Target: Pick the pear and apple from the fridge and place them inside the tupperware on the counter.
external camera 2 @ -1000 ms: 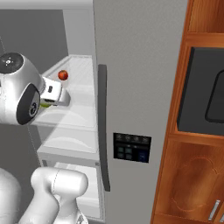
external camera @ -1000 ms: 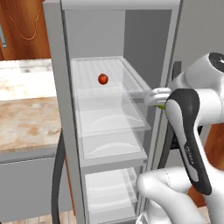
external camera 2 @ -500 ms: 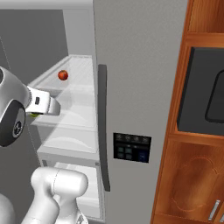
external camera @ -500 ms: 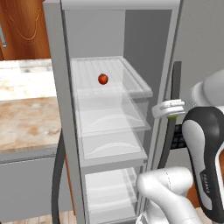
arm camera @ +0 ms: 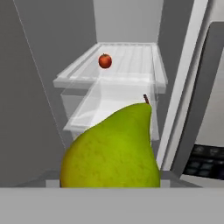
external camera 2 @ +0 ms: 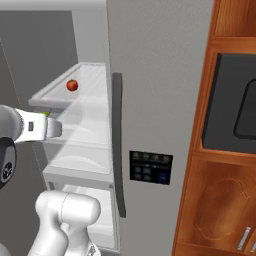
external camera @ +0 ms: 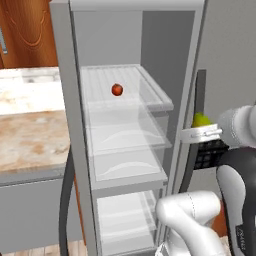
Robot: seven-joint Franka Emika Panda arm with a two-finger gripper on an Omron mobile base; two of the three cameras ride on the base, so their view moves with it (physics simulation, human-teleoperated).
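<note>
Outside the fridge (external camera: 150, 30), just off its open front edge, the pear (arm camera: 114, 151) sits clamped in the gripper (external camera: 200, 131), its base cut off. Back on the upper shelf (external camera: 150, 92) lies the apple (external camera: 117, 89), open room around it. Leftward, the counter (external camera: 30, 135) runs out of frame.

Brown wooden cabinetry (external camera 2: 220, 210) right of the open appliance, housing a dark built-in oven (external camera 2: 235, 105). Wood-panelled door (external camera: 25, 35) at rear left. Wooden floor strip (external camera: 45, 248) below.
</note>
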